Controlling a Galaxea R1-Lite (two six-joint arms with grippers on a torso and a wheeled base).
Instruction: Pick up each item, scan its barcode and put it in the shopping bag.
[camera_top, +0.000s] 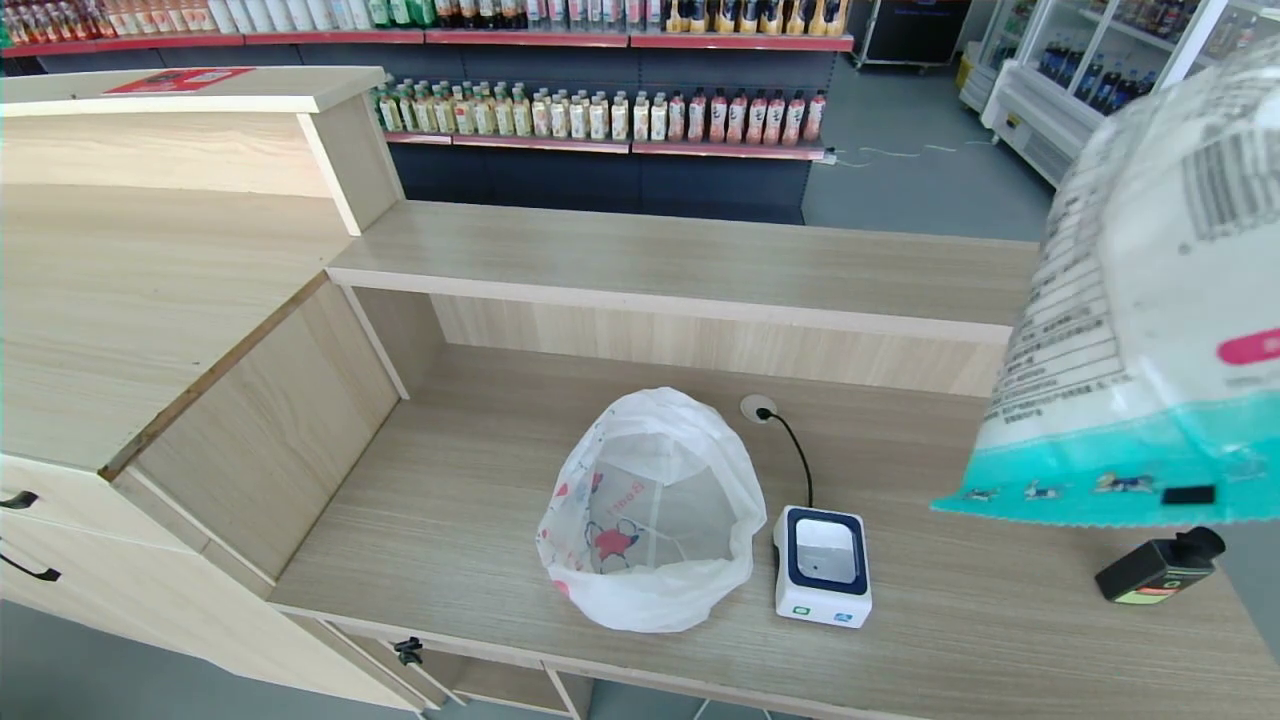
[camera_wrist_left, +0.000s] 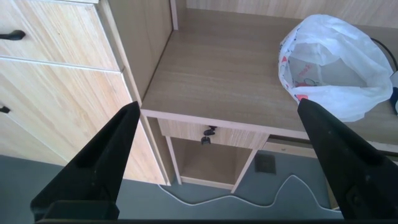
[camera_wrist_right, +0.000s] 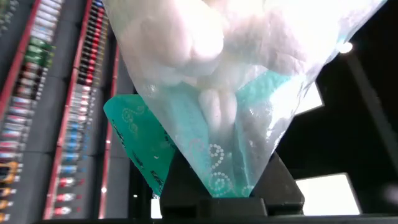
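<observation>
**Packet held up at the right, teal end pinched in the right gripper**

Packet (camera_top: 1140, 330) hangs in the air at the right of the head view, high above the right end of the worktop (camera_top: 450, 520) and touching nothing on it. Its long axis is close to upright with a lean. The teal band forms the lower end and the white body rises above it. The printed face is turned toward the head camera. It carries a barcode near the upper right, columns of small print down one side and a pink patch lower down; the writing is too small to read.

In the right wrist view the right gripper (camera_wrist_right: 219, 186) is clamped on the teal end of the packet (camera_wrist_right: 217, 93), and the clear and white film bulges out beyond it.

The left gripper (camera_wrist_left: 217, 162) is spread wide and grasps nothing. Its dark fingers (camera_wrist_left: 99, 168) frame the front edge of the worktop at its left end.

The shopping bag (camera_top: 650, 515) stands mid-worktop with its mouth gaping upward. Inside it shows the pale film and red cartoon print of its own wall. Just beside it, on the right, sits the white and dark blue scanner (camera_top: 822, 563), window up. Its black cable (camera_top: 795, 450) runs back to a port in the worktop. A black bottle (camera_top: 1160, 568) stands upright near the right edge, well apart from the scanner. Shelves of drink bottles (camera_top: 600, 115) line the room behind.
</observation>
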